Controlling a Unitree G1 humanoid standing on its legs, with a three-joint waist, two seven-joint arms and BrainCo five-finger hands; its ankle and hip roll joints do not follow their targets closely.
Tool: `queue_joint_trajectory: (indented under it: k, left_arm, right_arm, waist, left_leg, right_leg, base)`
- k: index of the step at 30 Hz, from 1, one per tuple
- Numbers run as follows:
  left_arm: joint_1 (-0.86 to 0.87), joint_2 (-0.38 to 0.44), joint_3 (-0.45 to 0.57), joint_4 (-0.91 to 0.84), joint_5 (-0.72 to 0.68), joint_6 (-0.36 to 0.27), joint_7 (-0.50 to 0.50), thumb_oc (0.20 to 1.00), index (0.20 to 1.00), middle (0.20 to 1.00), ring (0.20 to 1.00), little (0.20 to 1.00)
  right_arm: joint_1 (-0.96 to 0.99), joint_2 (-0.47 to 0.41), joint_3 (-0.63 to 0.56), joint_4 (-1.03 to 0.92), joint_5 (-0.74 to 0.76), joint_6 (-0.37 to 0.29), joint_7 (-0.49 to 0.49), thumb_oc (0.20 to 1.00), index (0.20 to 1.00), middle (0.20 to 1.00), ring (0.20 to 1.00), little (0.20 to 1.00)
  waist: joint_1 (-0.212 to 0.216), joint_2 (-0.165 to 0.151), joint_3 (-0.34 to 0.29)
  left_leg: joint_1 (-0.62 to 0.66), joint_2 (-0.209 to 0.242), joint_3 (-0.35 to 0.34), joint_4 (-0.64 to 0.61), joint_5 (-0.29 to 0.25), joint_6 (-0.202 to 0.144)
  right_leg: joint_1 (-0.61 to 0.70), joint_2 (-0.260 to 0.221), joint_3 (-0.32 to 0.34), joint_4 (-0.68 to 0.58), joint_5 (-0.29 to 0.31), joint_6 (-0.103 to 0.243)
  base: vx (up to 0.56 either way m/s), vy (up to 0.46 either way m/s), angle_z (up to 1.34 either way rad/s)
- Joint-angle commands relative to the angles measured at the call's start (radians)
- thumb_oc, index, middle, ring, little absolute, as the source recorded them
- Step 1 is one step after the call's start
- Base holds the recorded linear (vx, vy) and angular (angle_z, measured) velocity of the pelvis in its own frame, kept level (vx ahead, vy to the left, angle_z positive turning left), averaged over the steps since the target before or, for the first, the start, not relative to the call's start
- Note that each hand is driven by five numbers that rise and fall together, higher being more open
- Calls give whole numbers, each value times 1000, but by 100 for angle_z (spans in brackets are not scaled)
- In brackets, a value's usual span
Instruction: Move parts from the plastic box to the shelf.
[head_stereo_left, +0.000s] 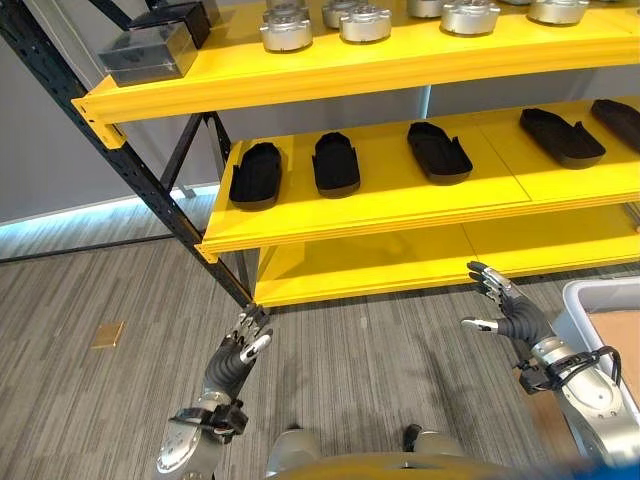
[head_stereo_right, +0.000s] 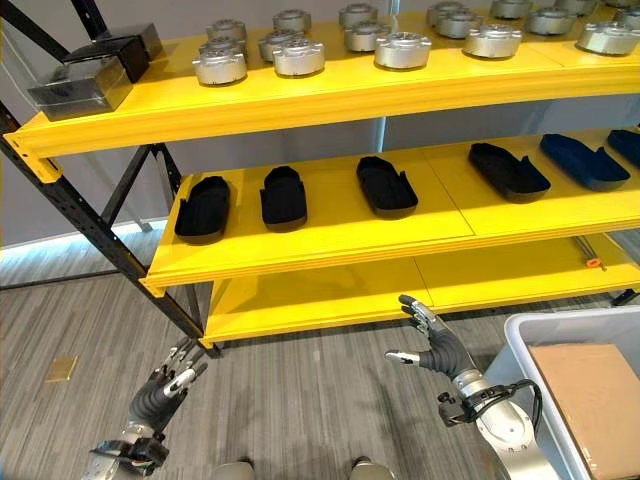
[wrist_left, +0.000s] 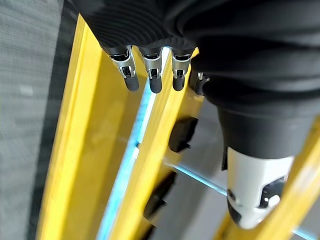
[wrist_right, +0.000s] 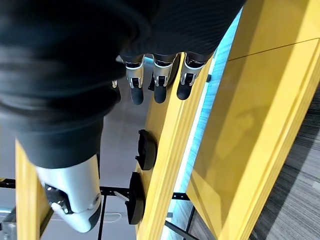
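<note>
Yellow shelf (head_stereo_right: 330, 250) is standing straight ahead, three boards stacked; both robot hands are hovering low in front of its bottom board, over the grey floor (head_stereo_left: 120, 290).

Right robot hand (head_stereo_right: 432, 345) is sitting with fingers spread apart and straight, thumb out, holding nothing. Left robot hand (head_stereo_left: 243, 345) is hanging with fingers relaxed and slightly bent, also empty. Wrist views are agreeing: nothing between fingers and thumb on either side.

Key relation: the plastic box (head_stereo_right: 520, 345) is lying at the robot's right, just beside the right forearm, behind and to the right of that hand. So the right robot hand is the nearer one by far; the left is well apart from it. The right hand is pointing at the shelf, away from the box, so I judge a pull back and a turn to the right is needed before any pick.

Inside the box a brown cardboard sheet (head_stereo_right: 595, 400) is showing; no parts are visible in the part of the box in frame.

Counts, right eye view:
- middle board: black tray-like parts (head_stereo_right: 284, 196), six in frame, long axes running front to back, the right-hand ones skewed
- top board: round metal parts (head_stereo_right: 402, 49), about seventeen in frame, some cut off at the edge
- dark boxes (head_stereo_right: 82, 86) at top left: three

Bottom board is looking bare.
</note>
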Motion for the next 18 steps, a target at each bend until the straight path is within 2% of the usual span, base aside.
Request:
queue_joint_trajectory:
  k: [1, 2, 4, 8, 10, 18]
  left_arm:
    - [-43, 6, -5, -31, -32, -26, -30, 1000, 1000, 1000, 1000, 1000]
    - [-50, 6, -16, -21, -31, -27, -29, 1000, 1000, 1000, 1000, 1000]
    - [-78, 12, -61, 15, -21, -27, -20, 1000, 1000, 1000, 1000, 1000]
    - [-106, 1, -60, 66, 10, -36, 8, 1000, 1000, 1000, 1000, 1000]
    - [-128, -4, -43, 96, 41, -51, 35, 1000, 1000, 1000, 1000, 1000]
    - [-120, -13, -14, 101, 67, -58, 54, 1000, 1000, 1000, 1000, 1000]
  right_arm:
    - [-38, 8, 17, 1, 22, -43, -8, 1000, 1000, 1000, 1000, 1000]
    - [-42, 16, 20, 7, 25, -44, -16, 1000, 1000, 1000, 1000, 1000]
    - [-62, 60, 44, 49, 40, -38, -47, 1000, 1000, 1000, 1000, 1000]
    - [-100, 80, 68, 73, 22, -34, -66, 1000, 1000, 1000, 1000, 1000]
    - [-127, 103, 91, 90, 22, -27, -78, 1000, 1000, 1000, 1000, 1000]
    - [-131, 109, 111, 90, 23, -20, -67, 1000, 1000, 1000, 1000, 1000]
  waist:
    - [-30, 36, -69]
    - [-33, 40, -73]
    - [-50, 37, -109]
    - [-47, 21, -115]
    - [-44, -1, -119]
    - [-45, -19, -134]
  left_leg:
    - [-76, 63, -5, -68, 82, -43]
    - [-63, 64, -8, -105, 79, -41]
    - [-9, 57, 15, -209, 80, -41]
    - [4, 38, 29, -229, 60, -27]
    - [16, 20, 52, -229, 34, -12]
    - [40, 23, 69, -237, 23, -11]
  right_leg:
    - [52, -42, -43, -8, 20, 122]
    - [52, -44, -41, -16, 27, 126]
    - [70, -67, -33, -88, 78, 153]
    - [69, -99, -25, -96, 106, 177]
    - [61, -124, 0, -98, 124, 197]
    - [73, -128, 14, -113, 127, 201]
  base:
    - [22, 78, 44]
    - [57, 172, 31]
    - [55, 197, -4]
    - [16, 136, -29]
    - [42, 147, -8]
    - [34, 13, -10]
